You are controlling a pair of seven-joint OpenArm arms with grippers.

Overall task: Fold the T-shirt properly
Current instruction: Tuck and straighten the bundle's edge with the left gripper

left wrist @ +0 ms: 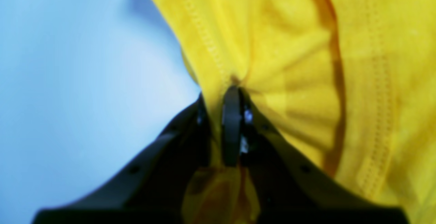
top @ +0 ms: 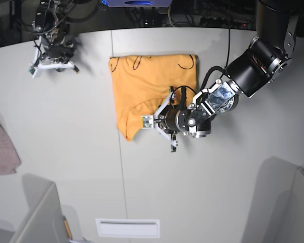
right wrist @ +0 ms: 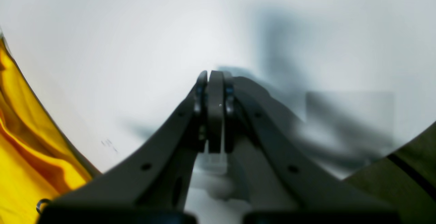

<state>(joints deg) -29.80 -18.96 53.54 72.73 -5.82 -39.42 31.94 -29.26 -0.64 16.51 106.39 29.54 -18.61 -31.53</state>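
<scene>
We see the left hand [left wrist: 221, 115] pinching a hemmed edge of the T-shirt [top: 152, 86], which lies partly folded on the counter [top: 218, 177], far of centre. The right hand [right wrist: 215, 91] is pressed together and empty. A pink cloth [top: 1, 149] lies far left.

The white table [top: 66, 152] bears the orange T-shirt [top: 142, 86] and a pink cloth [top: 1, 149].
</scene>
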